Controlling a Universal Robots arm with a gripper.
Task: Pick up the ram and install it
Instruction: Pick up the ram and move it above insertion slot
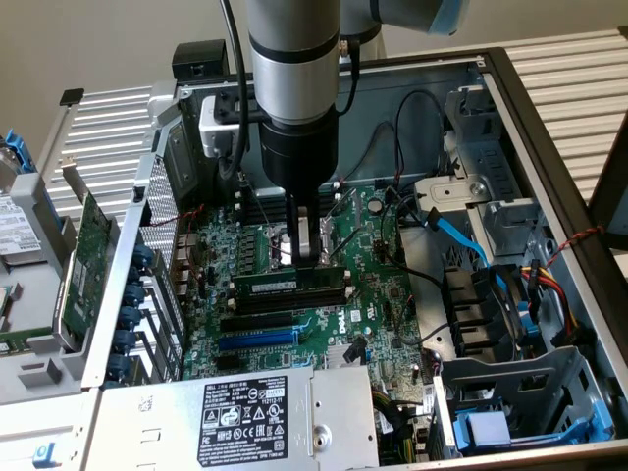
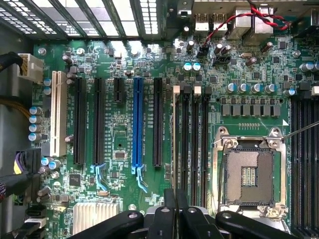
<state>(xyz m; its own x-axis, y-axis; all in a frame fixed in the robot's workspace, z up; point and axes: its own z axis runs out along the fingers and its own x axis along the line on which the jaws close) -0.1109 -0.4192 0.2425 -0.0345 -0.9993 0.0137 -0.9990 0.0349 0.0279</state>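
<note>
The ram (image 1: 270, 284) is a long dark-green stick with a pale label. It stands on edge, upright, along the black memory slots (image 1: 285, 302) in the middle of the motherboard (image 1: 334, 324). My gripper (image 1: 307, 260) comes straight down from above and is shut on the ram's top edge, towards the exterior view's right end of the stick. In the wrist view the black fingers (image 2: 164, 219) are pressed together, and the ram's thin edge (image 2: 175, 142) runs out from them over the memory slots (image 2: 194, 144). Whether the stick is seated in a slot I cannot tell.
The open computer case (image 1: 549, 167) surrounds the board. A bare CPU socket (image 2: 249, 174) lies beside the memory slots and a blue card slot (image 2: 138, 124) on the other side. A power supply (image 1: 255, 412), a blue cable (image 1: 461, 235), a fan (image 1: 491, 304) and a green expansion card (image 1: 86, 265) stand nearby.
</note>
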